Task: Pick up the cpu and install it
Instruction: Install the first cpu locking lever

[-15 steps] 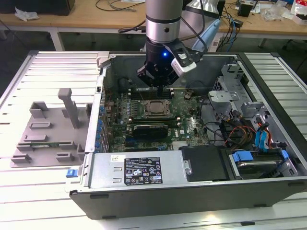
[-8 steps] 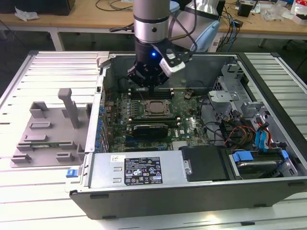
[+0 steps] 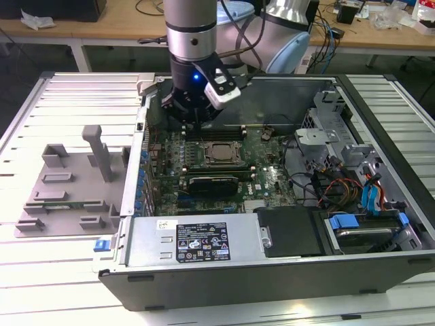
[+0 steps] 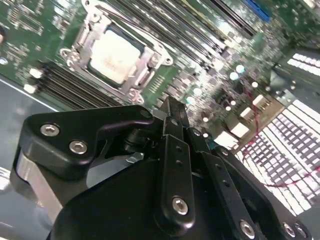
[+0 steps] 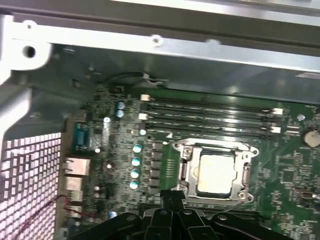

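The cpu (image 3: pixel 219 153) lies flat inside the dark metal-framed socket (image 3: pixel 204 163) on the green motherboard, its pale silvery top facing up. Both wrist views show the cpu (image 4: pixel 116 54) (image 5: pixel 216 173) seated square within the socket frame (image 4: pixel 148 64) (image 5: pixel 183 161). My gripper (image 3: pixel 196 124) hangs over the board just beyond the socket, toward the case's back wall and the exterior view's left. Its black fingers meet in a narrow tip (image 4: pixel 171 106) (image 5: pixel 172 194), shut with nothing between them and apart from the cpu.
The open computer case (image 3: pixel 272 272) encloses the board. Memory slots (image 5: pixel 210 117) run beside the socket, and a black card sits in front of it. Drive bays with blue and red cables (image 3: pixel 370 197) stand at the exterior view's right. A grey slotted tray (image 3: pixel 68 183) lies outside the case.
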Available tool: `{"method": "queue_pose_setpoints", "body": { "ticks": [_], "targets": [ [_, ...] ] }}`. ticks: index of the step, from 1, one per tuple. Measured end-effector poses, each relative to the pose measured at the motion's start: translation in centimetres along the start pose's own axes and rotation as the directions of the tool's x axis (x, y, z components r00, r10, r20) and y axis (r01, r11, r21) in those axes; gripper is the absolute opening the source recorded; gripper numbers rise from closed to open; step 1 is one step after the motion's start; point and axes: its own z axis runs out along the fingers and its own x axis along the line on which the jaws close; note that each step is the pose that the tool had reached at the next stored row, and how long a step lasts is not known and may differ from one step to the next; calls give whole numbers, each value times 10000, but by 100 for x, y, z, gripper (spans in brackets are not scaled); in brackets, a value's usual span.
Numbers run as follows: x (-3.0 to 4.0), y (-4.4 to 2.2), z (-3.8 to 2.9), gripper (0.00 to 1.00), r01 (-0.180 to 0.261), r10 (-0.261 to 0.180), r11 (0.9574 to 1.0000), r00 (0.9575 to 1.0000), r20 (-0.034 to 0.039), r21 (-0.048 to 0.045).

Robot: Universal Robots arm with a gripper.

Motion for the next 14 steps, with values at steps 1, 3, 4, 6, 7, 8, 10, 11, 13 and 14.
{"method": "queue_pose_setpoints", "body": {
  "ticks": [1,3,4,6,7,8,10,11,13,14],
  "targets": [
    [52,5,-2,11,0,0,10000,10000,2,-1],
    [78,7,-3,11,-6,6,9999,10000,19,-168],
    [81,8,-3,11,-15,16,9994,10000,36,-338],
    [85,7,-3,11,-29,35,9973,10000,73,-734],
    [90,7,-3,11,-37,46,9956,9999,91,-938],
    [99,6,0,11,-41,51,9946,9999,99,-1033],
    [118,7,7,11,-44,57,9932,9999,112,-1161],
    [119,7,8,11,-45,60,9928,9999,114,-1200],
    [119,7,11,11,-54,76,9890,9999,139,-1475],
    [119,8,18,11,-55,77,9889,9999,142,-1486]
  ]
}}
